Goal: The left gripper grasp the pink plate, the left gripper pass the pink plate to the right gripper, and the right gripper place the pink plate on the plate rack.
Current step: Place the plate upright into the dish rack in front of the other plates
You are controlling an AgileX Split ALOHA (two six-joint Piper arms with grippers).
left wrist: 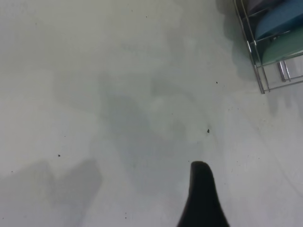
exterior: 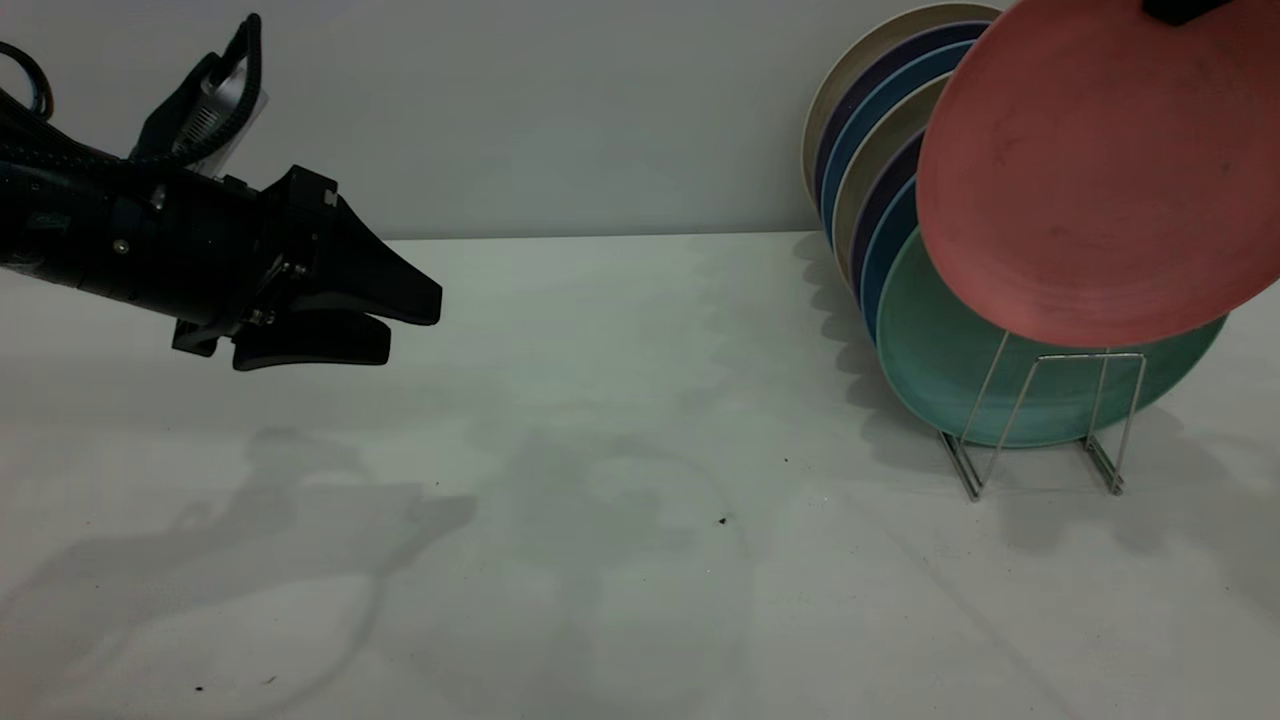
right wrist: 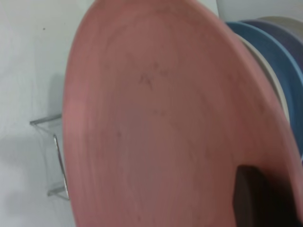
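Hanging at the upper right of the exterior frame, the pink plate (exterior: 1095, 170) was held tilted on edge above the plate rack (exterior: 1040, 420), and you could see only a sliver of the right pincer (exterior: 1180, 10) at the top edge, clamped on the plate's upper rim. In your right wrist view one dark finger (right wrist: 258, 198) lay against the plate's face near the rim, and the plate filled most of that picture. The plate's lower edge overlapped the mint-green plate (exterior: 940, 350) that stood at the front of the rack, though you could not tell whether the two touched. Behind the green plate a row of further plates (exterior: 870, 130) in blue, purple and beige leaned in the rack. The rack's wire loops stood on the white bench (exterior: 600, 500) at the lower right of that group.

Your left pincer (exterior: 400, 325) hovered at the left of the exterior frame, above the bench and well apart from the rack, its jaws parted wide and holding nothing. Your left wrist view showed one finger tip (left wrist: 202, 198) over bare bench, with the rack's corner (left wrist: 258, 71) in the upper right.
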